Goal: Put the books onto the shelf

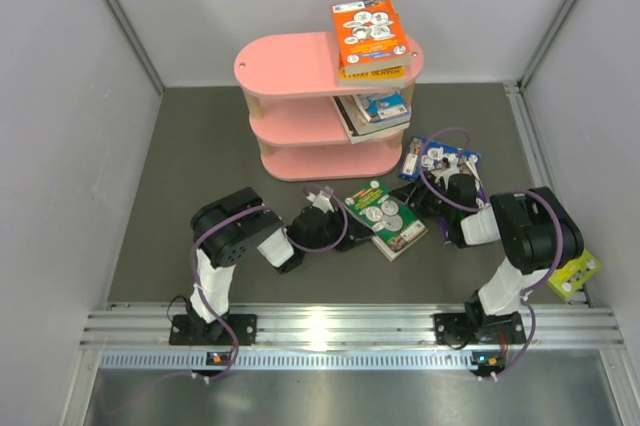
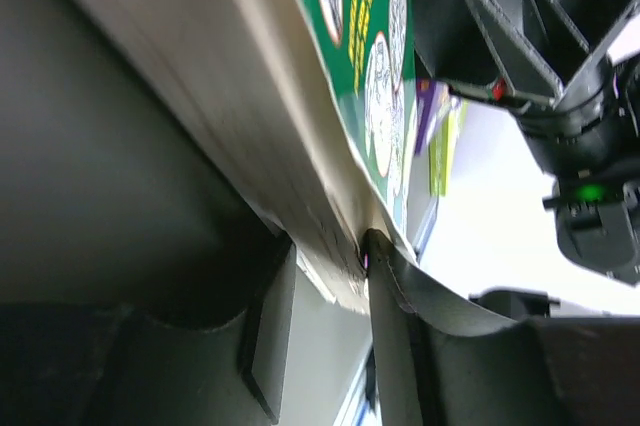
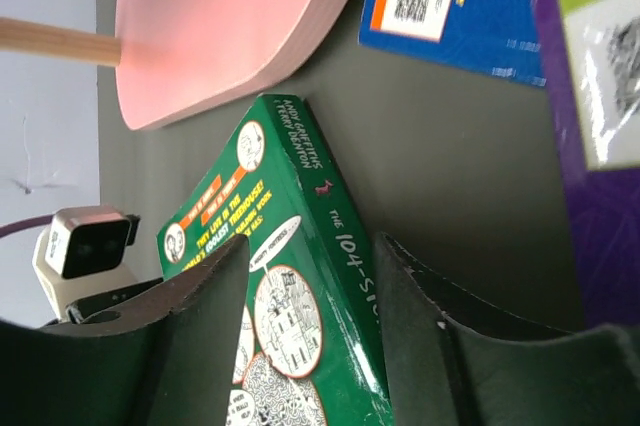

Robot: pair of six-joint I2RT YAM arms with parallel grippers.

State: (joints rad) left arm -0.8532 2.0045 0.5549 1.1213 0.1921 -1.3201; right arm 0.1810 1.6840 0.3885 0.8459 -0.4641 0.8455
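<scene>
You're part-way through. The pink shelf (image 1: pixel 290 61) already carries an orange book (image 1: pixel 372 31) lying on a yellow-spined book (image 1: pixel 372 72) on its top tier. A few more books (image 1: pixel 375 111) lie on the middle tier, and the bottom tier is mostly hidden from above.

Four books that I can see are not yet shelved:
- The green book (image 1: pixel 385 218) sits just in front of the shelf, between your two arms.
- A blue book (image 1: pixel 440 159) lies flat on the tabletop (image 1: pixel 200 176) near the shelf's right end.
- A purple book (image 3: pixel 600 146) lies beside the blue one.
- A lime book (image 1: pixel 575 274) lies well apart at the right edge.

Your left jaws are still closing around the green book's page edge at one corner, so that arm has no firm hold of it yet. Your right jaws stand part-way apart and straddle the same book at its spine end. I cannot tell whether they are pressing on it.

By my reckoning the green book is the one you are taking hold of, and at least three more wait after it.
</scene>
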